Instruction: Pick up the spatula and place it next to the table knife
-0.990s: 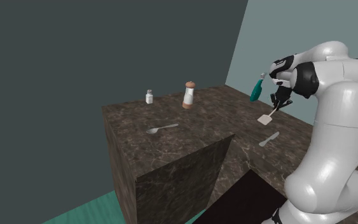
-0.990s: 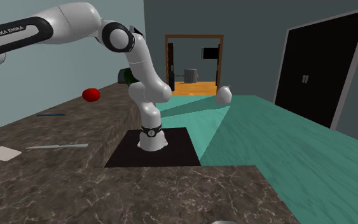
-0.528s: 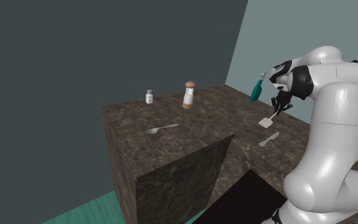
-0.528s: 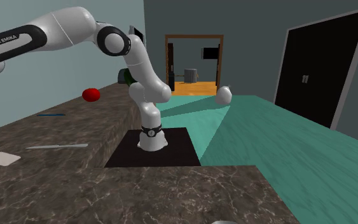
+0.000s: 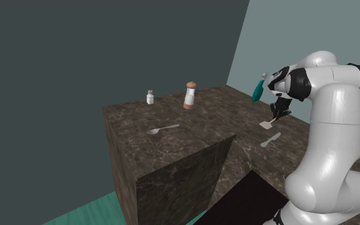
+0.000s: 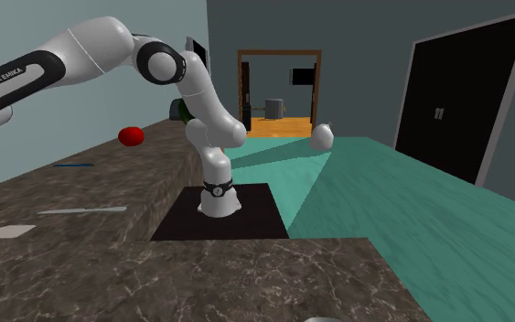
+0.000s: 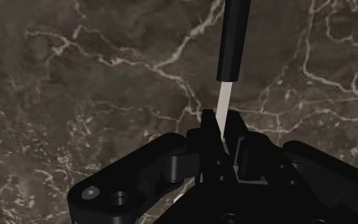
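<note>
Gripper [image 7: 223, 123] clamped on spatula [image 7: 233, 44] shank, handle jutting ahead, near table knife [image 5: 270, 139]

Soft, even rendered light with no glare, sharp throughout.
The arm [image 5: 328, 172] carries gentle white highlights, and the dark counter [image 5: 172, 147] deepens on its front face. In the dimmer wrist view the black pincer [image 7: 222, 121] is a near-featureless mass, and the pale neck of the spatula [image 7: 225, 95] is brightest.

Wrist view: spatula [image 7: 230, 57] blade hidden behind tool [image 7: 222, 125]; black handle's end cut off at edge.
</note>
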Controlling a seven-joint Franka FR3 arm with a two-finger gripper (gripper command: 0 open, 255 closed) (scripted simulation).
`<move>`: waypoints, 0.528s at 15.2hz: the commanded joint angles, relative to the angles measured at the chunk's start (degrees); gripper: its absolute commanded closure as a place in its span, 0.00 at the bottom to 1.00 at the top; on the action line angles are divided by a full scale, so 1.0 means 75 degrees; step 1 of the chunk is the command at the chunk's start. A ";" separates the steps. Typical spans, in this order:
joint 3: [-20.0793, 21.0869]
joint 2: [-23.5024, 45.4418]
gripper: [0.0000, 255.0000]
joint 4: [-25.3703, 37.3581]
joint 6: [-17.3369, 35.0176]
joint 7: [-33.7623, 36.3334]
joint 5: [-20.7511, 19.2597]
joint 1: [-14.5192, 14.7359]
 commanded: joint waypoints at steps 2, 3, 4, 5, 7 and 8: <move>0.0019 0.0043 1.00 -0.0039 0.0080 -0.0012 0.0029 -0.0006; 0.0019 0.0043 1.00 -0.0039 0.0079 -0.0012 0.0029 -0.0006; 0.0019 0.0043 1.00 -0.0039 0.0079 -0.0012 0.0029 -0.0006; 0.0019 0.0043 1.00 -0.0039 0.0079 -0.0012 0.0029 -0.0006; 0.0019 0.0042 1.00 -0.0039 0.0078 -0.0012 0.0029 -0.0006; 0.0019 0.0042 0.00 -0.0039 0.0078 -0.0012 0.0029 -0.0006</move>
